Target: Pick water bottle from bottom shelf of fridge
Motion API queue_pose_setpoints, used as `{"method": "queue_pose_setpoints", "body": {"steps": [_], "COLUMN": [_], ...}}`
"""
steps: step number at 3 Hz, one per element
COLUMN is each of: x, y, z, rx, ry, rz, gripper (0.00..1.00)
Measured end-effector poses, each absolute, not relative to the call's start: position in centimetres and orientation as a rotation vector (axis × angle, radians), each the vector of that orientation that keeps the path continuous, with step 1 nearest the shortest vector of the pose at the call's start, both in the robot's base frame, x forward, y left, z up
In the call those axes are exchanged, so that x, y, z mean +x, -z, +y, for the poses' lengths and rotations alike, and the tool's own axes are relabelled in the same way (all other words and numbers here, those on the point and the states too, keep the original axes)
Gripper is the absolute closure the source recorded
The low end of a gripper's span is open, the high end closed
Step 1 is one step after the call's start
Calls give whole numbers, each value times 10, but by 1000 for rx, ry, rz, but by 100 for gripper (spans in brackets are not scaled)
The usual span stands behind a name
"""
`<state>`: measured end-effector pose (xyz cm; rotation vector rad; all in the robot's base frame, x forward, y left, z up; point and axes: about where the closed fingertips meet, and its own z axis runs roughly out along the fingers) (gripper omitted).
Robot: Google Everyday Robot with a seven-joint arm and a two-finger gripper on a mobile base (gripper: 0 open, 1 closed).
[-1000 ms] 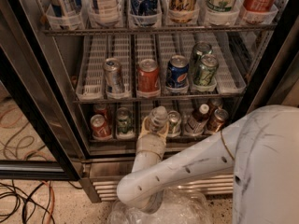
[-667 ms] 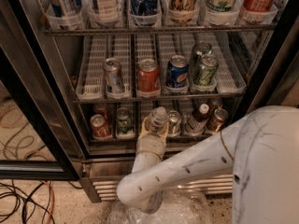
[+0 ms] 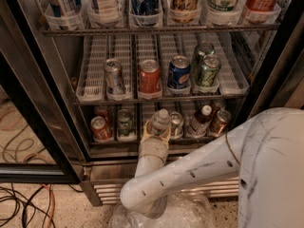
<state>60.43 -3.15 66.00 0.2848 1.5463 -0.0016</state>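
Looks down over the arm (image 3: 190,175) (hand (image 3: 157,131) at bottom shelf (image 3: 148,109)) into fridge (image 3: 57,89).

Matt cream tool (image 3: 155,136) at the clear plastic water bottle (image 3: 160,121).

The gripper (image 3: 154,136) sits at the front rail of the bottom shelf (image 3: 114,149), against the water bottle (image 3: 160,120). A green can (image 3: 125,123) and a silver can (image 3: 176,123) stand close on either side. The middle rack (image 3: 156,99) hangs low overhead, leaving only the open doorway in front.

nothing visibly moved, pincer (image 3: 155,133) unmoved at the water bottle (image 3: 160,120), on bottom shelf (image 3: 114,140)
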Motion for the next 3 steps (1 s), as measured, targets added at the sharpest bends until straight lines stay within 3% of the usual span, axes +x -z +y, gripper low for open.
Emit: {"method": "queue_pose_setpoints", "body": {"steps": [3], "x": [532], "y": [-700], "z": [-29], "rx": [211], "ry": [-121], "rz": [1556], "gripper": [100]}}
